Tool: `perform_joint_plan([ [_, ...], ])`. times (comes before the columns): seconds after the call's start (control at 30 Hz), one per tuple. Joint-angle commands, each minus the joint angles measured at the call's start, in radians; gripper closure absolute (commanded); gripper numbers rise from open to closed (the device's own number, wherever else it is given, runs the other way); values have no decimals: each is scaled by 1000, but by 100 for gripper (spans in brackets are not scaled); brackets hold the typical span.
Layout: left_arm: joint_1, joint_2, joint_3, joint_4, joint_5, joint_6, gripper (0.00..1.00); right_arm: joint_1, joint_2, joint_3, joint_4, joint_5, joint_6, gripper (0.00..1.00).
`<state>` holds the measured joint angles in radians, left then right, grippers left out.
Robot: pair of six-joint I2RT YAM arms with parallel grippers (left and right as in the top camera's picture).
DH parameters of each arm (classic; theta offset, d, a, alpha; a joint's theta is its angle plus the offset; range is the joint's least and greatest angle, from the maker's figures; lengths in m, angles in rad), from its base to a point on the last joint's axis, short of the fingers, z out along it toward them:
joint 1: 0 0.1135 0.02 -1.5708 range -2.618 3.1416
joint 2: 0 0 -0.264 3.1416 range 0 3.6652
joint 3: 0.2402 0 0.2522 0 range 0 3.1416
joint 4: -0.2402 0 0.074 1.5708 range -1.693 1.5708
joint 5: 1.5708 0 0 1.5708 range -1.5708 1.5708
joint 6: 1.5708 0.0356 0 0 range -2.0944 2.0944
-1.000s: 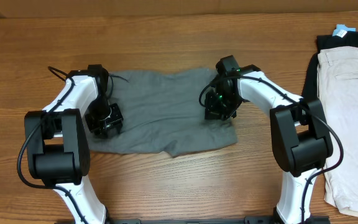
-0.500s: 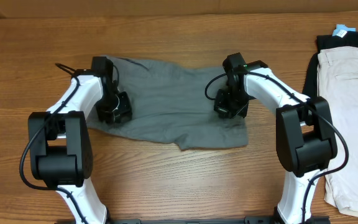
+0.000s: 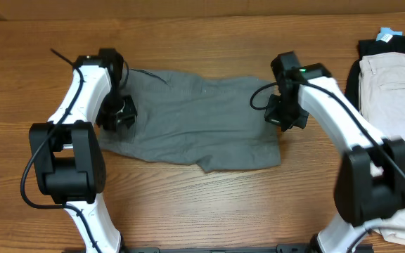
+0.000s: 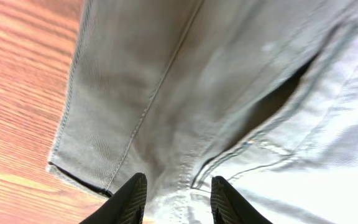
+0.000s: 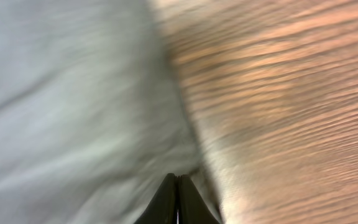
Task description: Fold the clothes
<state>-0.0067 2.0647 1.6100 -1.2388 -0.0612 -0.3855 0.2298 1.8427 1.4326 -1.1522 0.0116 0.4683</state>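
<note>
Overhead view: grey shorts [image 3: 195,119] lie flat on the bench [image 3: 202,42], near its middle, waistband end to the robot's left; compared with a second ago they are drawn out wider and less bunched, and the right arm has moved outward. Left pincer [image 3: 118,114] sits over the left end; in the wrist view its fingers [image 4: 132,199] stand narrowly apart with a ridge of cloth between them; whether it actually grips cannot be told. Right pincer [image 3: 285,116] is at the right edge, tips pressed together with no gap; no cloth is seen between them. Judgement: the spreading step looks about done; one fold is already made. A folded beige garment [image 3: 392,140] lies well apart at the right.
</note>
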Motion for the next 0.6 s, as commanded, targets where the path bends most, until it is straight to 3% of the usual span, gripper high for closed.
perform_joint_plan([
  [0.0,-38,1,22,-9,-16,13,61,11,-45,10,-3,-271,-157,96],
  [0.07,-51,2,16,-2,-14,11,57,26,-44,-5,9,-378,-225,96],
  [0.2,-65,2,-5,-10,-16,11,52,78,-43,-73,53,-395,-253,96],
  [0.47,-51,4,-154,72,-17,12,58,92,-43,-258,213,-395,-175,96],
  [0.57,-33,6,-212,101,-17,11,64,59,-43,-304,252,-395,-172,96],
])
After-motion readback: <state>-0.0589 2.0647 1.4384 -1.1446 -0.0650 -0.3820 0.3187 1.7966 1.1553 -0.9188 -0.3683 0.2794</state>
